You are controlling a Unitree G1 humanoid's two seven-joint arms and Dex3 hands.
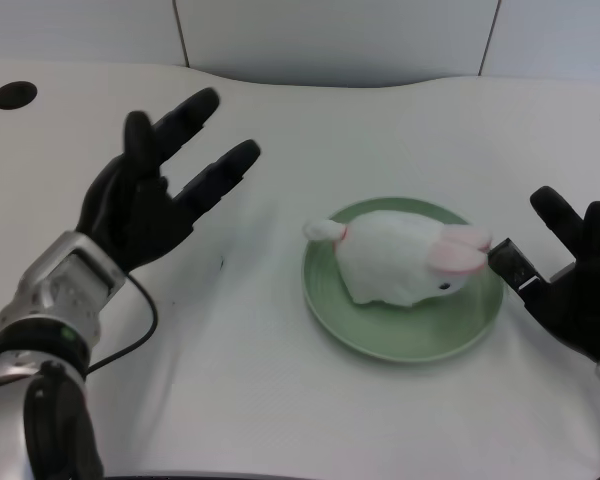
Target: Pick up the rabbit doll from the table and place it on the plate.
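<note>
Head view shows the rabbit doll (400,260) lying on its belly on the green plate (380,338), its pink-lined ears toward the picture's right and its small tail over the plate's left rim; it spans the plate from rim to rim, so the placing looks done. Nothing holds the doll, which rests by its own soft weight and looks unlikely to roll. The left hand (145,200) is raised well apart from the plate at the picture's left, fingers spread and grasping nothing, a released pose that suits a hand clear of its load. At the right edge the right hand (570,275) waits with fingers up, one fingertip close to the doll's ear, though whether it touches is hard to tell from this angle. The plate stands on a white table (270,390) with a dark round hole (13,96) near its far left corner and another at the far right edge; pale wall panels rise behind the table.
</note>
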